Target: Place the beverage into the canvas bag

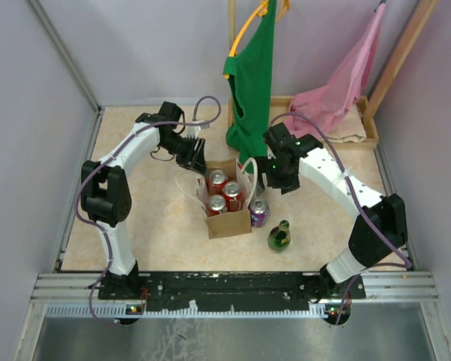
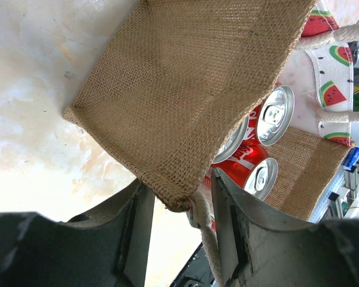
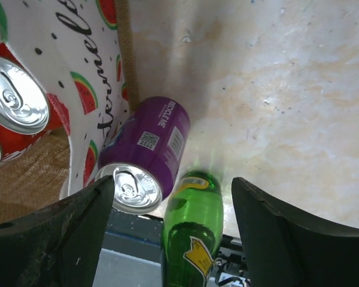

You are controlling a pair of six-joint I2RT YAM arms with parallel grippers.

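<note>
canvas bag (image 1: 229, 223) on worktop (image 1: 135, 241), three red cans (image 1: 232, 192) inside, purple can (image 3: 146, 149) parked just beside it, right end effector (image 3: 172, 182) spread wide above, left end effector (image 2: 179, 179) at bag corner, grip can't be told

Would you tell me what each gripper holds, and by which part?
The left gripper holds the canvas bag by a burlap rim corner; the right gripper holds nothing.

I see the canvas bag (image 1: 229, 224) standing mid-table (image 1: 150, 233), with three cans (image 1: 224, 192) upright inside it. A lone can (image 1: 258, 213) stands just beside the bag's right wall. The bottle (image 1: 279, 237) stands near that can, further right and closer to the near edge.
</note>
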